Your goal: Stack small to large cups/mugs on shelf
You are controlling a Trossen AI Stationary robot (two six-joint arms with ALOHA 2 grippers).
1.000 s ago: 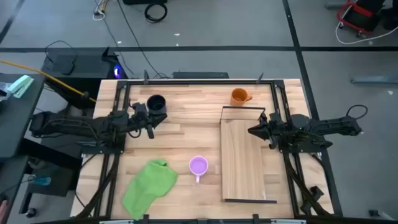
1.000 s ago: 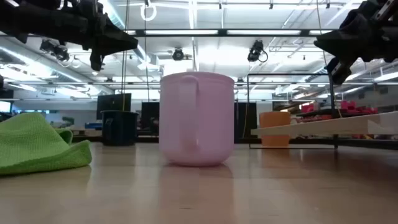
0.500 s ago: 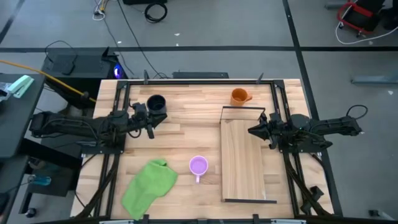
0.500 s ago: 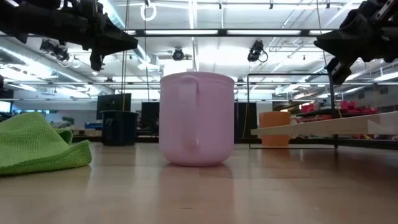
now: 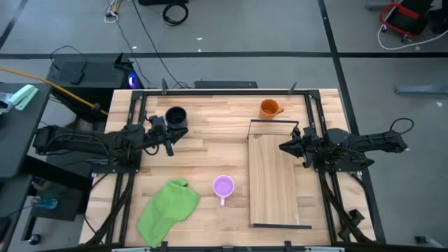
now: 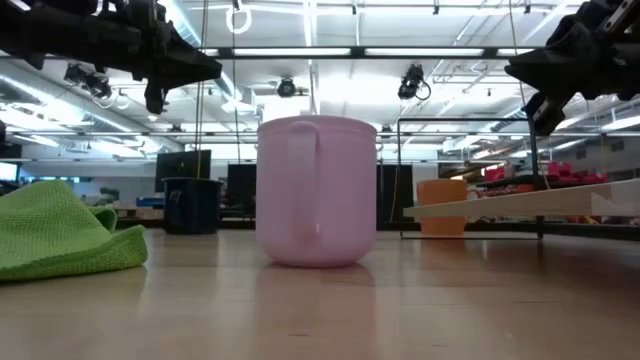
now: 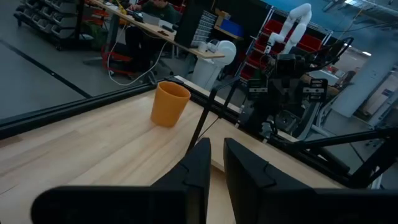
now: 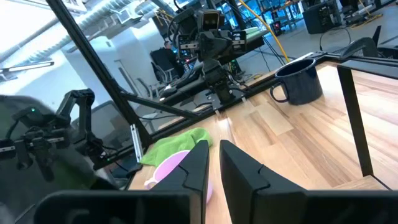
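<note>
Three mugs stand upright on the wooden table. The black mug [image 5: 176, 115] is at the far left, the orange mug [image 5: 269, 108] at the far edge, and the light purple mug [image 5: 222, 186] near the front middle. The shelf [image 5: 273, 178], a long light-wood board with a black wire frame, lies on the table's right part. My left gripper [image 5: 169, 142] hovers level just near of the black mug. My right gripper [image 5: 283, 147] hovers level over the shelf's far right part. Both are up in the air, with a narrow gap between the fingers and nothing in it.
A green cloth [image 5: 168, 210] lies crumpled at the front left, beside the purple mug. Black frame rails run along the table's left and right sides. Bare tabletop lies between the black mug and the shelf.
</note>
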